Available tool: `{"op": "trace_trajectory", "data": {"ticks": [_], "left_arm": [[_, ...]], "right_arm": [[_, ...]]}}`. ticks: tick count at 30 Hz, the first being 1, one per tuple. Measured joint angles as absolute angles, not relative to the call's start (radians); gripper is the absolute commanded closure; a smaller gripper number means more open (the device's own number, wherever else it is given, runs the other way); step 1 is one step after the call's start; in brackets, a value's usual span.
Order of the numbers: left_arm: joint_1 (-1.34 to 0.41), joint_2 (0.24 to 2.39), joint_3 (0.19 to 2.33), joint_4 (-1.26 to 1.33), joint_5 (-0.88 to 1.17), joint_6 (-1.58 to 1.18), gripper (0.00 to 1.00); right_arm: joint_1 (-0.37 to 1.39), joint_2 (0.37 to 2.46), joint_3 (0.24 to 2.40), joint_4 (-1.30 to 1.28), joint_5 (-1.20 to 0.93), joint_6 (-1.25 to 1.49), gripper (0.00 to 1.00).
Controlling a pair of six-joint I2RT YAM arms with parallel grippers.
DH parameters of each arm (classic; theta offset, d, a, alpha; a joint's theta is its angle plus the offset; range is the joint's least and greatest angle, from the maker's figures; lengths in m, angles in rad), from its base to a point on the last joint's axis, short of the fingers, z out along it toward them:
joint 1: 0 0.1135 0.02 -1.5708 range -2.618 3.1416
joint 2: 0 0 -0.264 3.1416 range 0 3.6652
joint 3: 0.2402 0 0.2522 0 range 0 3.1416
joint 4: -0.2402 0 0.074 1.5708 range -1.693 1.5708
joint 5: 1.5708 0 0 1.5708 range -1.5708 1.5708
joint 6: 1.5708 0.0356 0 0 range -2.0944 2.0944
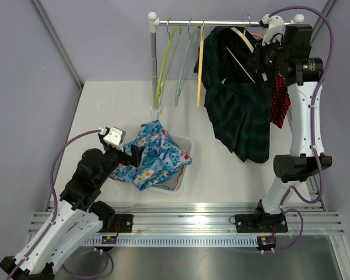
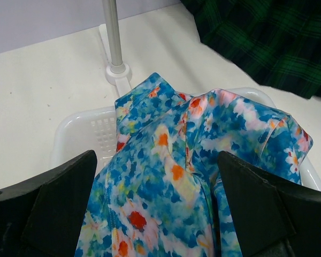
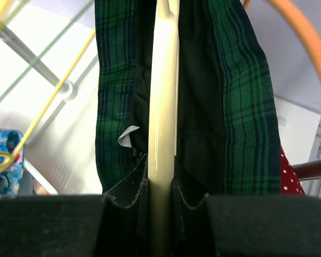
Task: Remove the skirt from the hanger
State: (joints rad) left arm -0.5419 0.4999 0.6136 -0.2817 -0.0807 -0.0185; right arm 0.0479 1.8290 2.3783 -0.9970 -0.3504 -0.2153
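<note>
Right gripper (image 3: 161, 209) raised to the rail (image 1: 221, 23). Its jaws are narrow and closed on the cream hanger. The cream hanger (image 3: 163, 107) runs straight out from between the fingers, with plaid cloth on either side of it. The rest of the skirt hangs below this gripper, still on the hanger. A red dotted cloth (image 1: 280, 105) lies just to its right, and an orange hanger (image 3: 305, 37) arcs beyond that.

Left gripper (image 2: 158, 214) is wide and holds nothing. It hovers over a floral garment (image 2: 214, 128) heaped in the basket (image 2: 91, 128), with the skirt's hem well ahead of it.

We judge the main hazard to be the grip on the hanger. Since only the hanger sits between the fingers, a pull may lift the hanger off the rail with the skirt still on it. We cannot tell how the waistband is fastened, so a hidden clip could snag or tear the cloth. A sideways pull might also drag the red cloth along. A thin hold on the hanger could slip and leave the skirt half off.
</note>
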Motion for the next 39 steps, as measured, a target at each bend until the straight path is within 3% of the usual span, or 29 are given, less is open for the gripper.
{"op": "trace_trajectory", "data": {"ticks": [23, 33, 39], "left_arm": [[-0.542, 0.506, 0.616, -0.241, 0.056, -0.031, 0.01], [-0.57, 0.591, 0.708, -0.205, 0.163, -0.105, 0.01], [-0.825, 0.717, 0.787, -0.168, 0.083, -0.125, 0.01]], "right_arm": [[0.048, 1.6, 2.167, -0.955, -0.363, -0.221, 1.0], [0.05, 1.252, 1.682, -0.917, -0.413, -0.34, 1.0], [0.052, 1.014, 1.392, -0.933, -0.443, -0.441, 1.0]]}}
